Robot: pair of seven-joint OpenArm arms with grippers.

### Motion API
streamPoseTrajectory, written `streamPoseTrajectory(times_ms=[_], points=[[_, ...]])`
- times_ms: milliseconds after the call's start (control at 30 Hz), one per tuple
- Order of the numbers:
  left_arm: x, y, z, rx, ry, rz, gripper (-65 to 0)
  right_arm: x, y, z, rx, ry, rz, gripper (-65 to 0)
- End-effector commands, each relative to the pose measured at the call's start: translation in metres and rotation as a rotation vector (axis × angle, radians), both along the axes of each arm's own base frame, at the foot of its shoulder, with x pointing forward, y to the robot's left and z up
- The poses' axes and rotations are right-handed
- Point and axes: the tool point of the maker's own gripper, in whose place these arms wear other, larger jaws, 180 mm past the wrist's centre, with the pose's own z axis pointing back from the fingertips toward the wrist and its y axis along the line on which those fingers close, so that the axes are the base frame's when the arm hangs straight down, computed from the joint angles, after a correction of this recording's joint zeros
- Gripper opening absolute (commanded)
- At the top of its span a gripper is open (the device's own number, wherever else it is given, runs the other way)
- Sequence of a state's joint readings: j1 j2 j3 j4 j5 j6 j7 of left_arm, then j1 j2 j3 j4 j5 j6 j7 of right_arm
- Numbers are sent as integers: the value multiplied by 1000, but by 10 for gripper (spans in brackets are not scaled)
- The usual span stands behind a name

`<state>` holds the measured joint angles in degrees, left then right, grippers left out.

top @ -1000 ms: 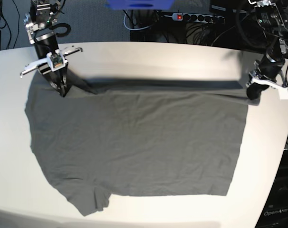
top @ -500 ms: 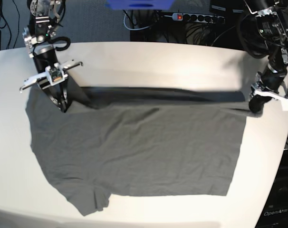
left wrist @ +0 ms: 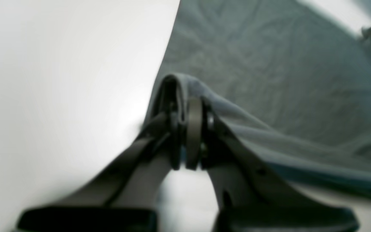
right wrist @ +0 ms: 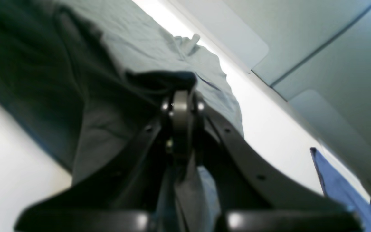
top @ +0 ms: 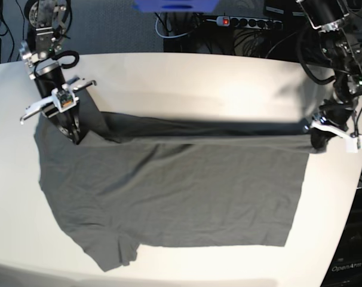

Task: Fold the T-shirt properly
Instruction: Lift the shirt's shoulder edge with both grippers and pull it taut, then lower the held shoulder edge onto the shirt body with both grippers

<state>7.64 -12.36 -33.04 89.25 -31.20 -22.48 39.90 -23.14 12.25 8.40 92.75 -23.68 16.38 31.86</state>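
Both pincers clamping shirt [top: 175, 191] far edge: left pincer [top: 317, 139], right pincer [top: 72, 134]. You're wanting level, taut carry toward near hem, no sagging.

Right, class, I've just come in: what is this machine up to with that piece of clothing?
A two-armed robot is folding a dark T-shirt spread on a white table. The left hand and right hand are each shut on a far corner, holding that edge raised. The near part lies flat.
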Motion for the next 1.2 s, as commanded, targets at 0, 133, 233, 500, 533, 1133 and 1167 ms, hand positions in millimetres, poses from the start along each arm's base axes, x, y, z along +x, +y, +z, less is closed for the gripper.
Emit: streamPoseTrajectory(times_ms=[0,133,233,500,533,1133,1167], points=[[9,2,15,28,-51,-9,-628,7,-6,18,-13,-65,5,-635],[7,-4,4,78,-9,-30,-628,15,-9,20,-91,-73,27,-635],[6,-7,-1,108,8,-30,-628,22,-12,14,-118,-65,29,-635],[17,-2,5,174,6,-27,-628,29,-5,-5,-109,-26,46,-635],[19,-2,7,175,2,-27,-628,29,-5,-5,-109,-26,46,-635],[34,-16,13,176,-18,-68,-628,42,3,2,-75,-27,79,-635],[34,-16,13,176,-18,-68,-628,43,4,3,-71,-30,76,-635]])
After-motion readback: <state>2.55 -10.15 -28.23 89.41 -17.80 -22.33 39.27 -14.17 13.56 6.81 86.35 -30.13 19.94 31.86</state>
